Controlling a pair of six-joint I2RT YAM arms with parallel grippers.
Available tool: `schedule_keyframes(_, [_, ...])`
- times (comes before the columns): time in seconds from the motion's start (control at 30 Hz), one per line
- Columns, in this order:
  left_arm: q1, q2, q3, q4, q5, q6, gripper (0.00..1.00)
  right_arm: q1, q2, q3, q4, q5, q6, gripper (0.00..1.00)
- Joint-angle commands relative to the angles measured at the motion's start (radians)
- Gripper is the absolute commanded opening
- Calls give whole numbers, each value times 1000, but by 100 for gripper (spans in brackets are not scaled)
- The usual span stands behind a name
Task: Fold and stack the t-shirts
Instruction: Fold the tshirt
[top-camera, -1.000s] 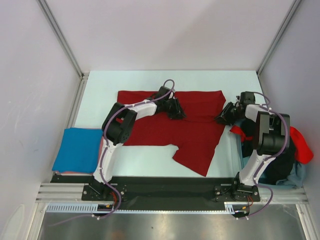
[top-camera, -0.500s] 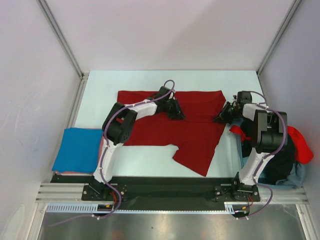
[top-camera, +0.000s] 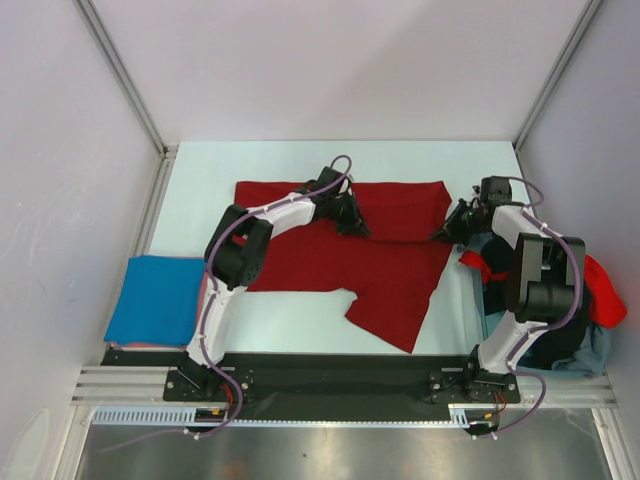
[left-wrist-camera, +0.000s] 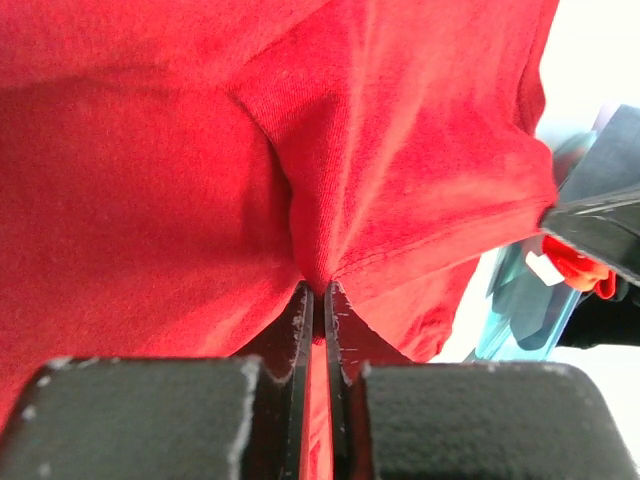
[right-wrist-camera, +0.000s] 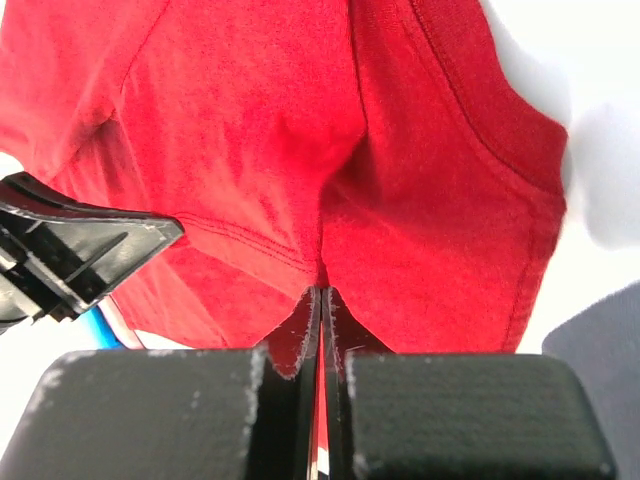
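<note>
A dark red t-shirt (top-camera: 330, 262) lies spread across the middle of the table. My left gripper (top-camera: 356, 227) is shut on a pinch of its cloth (left-wrist-camera: 318, 282) near the upper middle. My right gripper (top-camera: 444, 233) is shut on its right edge (right-wrist-camera: 322, 275). A folded bright blue t-shirt (top-camera: 155, 298) lies at the near left. At the right lies a heap with a brighter red shirt (top-camera: 603, 290), a black shirt (top-camera: 555, 335) and a pale grey-blue one (top-camera: 598, 350).
Metal frame posts (top-camera: 120, 75) rise at the back corners and white walls close in the table (top-camera: 300, 160). The black base rail (top-camera: 330, 375) runs along the near edge.
The right gripper has shifted slightly back and up at the shirt's right edge. The left gripper has barely moved. The shirt's outline looks unchanged.
</note>
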Motion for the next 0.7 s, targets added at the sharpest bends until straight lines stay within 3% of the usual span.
schedule_keyframes(0.0, [-6,-33,42,-59,30,45,3,-10,-41,16,-58,9,10,0])
schedule_keyframes(0.67, [16,4,76,-102,66,59,10,-5,-74,-73,-53,58,87,0])
